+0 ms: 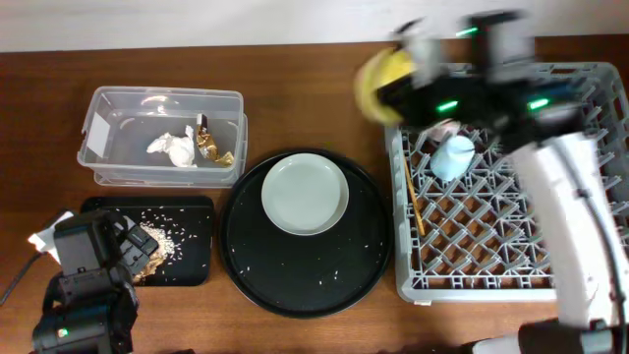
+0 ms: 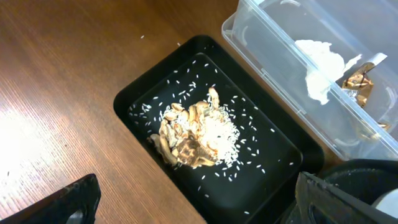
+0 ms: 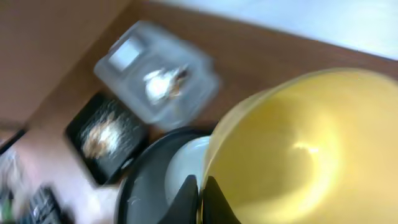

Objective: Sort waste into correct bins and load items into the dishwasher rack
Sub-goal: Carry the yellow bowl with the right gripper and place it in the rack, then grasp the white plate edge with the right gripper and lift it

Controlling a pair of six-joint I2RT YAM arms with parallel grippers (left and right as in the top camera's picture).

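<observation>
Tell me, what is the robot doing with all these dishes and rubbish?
The right arm has its jaws pinched on the rim of the yellow bowl, held in the air by the corner of the grey dishwasher rack. A light-blue cup and chopsticks are already in the rack. The plate waits on the round black tray. The tissue and wrapper are in the clear tub, the food scraps in the small black tray. The left arm hangs above it, jaws open and empty.
</observation>
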